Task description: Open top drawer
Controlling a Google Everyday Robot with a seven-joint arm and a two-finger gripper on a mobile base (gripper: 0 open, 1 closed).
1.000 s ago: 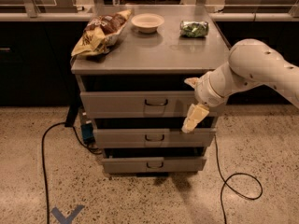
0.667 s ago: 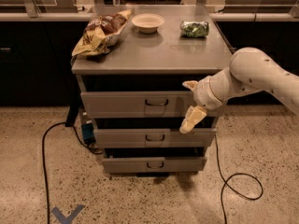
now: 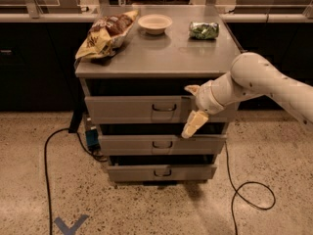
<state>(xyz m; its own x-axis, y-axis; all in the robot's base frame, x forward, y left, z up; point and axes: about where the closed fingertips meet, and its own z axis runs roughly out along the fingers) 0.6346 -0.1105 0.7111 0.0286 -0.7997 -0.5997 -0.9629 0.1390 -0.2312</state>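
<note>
The top drawer (image 3: pixel 122 109) is seen directly under the cabinet top (image 3: pixel 161 58), above two smaller drawers. The gripper (image 3: pixel 192 106) is held against the drawer's front, just right of the handle (image 3: pixel 164 107), with fingers spread apart. A bag (image 3: pixel 105 33), bowl (image 3: pixel 154 23) and can (image 3: pixel 204 30) are laid on top.

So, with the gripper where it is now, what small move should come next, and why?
Probably a short shift left, toward the handle of the top drawer. The gripper sits in front of the drawer's right end, beside the handle and not on it. The drawer does not look pulled out yet, so the handle has to be reached first.
</note>
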